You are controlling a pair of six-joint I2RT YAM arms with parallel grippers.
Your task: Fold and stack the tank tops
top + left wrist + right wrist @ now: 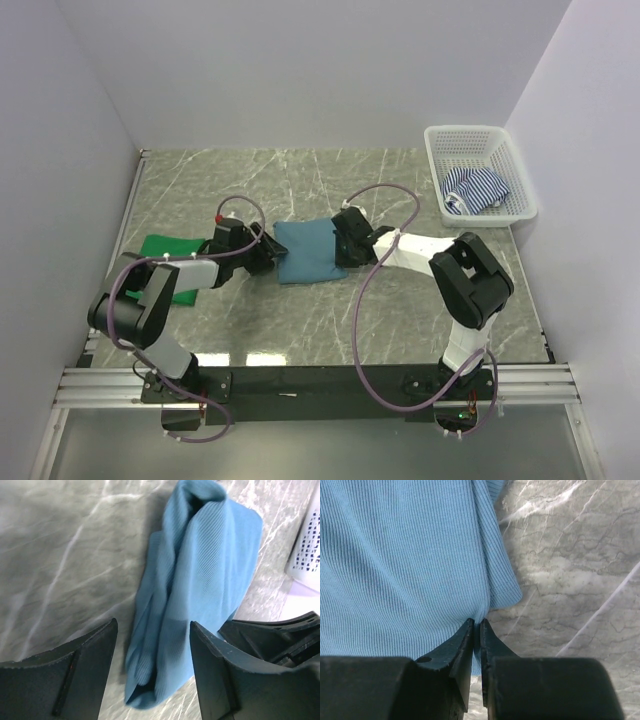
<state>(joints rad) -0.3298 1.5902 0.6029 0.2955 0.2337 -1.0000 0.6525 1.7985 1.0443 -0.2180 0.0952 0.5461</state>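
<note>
The teal-blue tank top (305,250) lies folded in the middle of the marble table. My right gripper (476,622) is shut on its right edge, with a pinch of ribbed fabric (405,565) between the fingertips. My left gripper (153,625) stands open at the top's left end, and the bunched cloth (200,580) lies between its fingers. The bright green tank top (160,247) lies flat at the left, partly under my left arm. The striped tank top (475,188) sits crumpled in the basket.
A white mesh basket (480,135) stands at the back right corner, and its side (307,545) shows in the left wrist view. White walls enclose the table on three sides. Cables loop over both arms.
</note>
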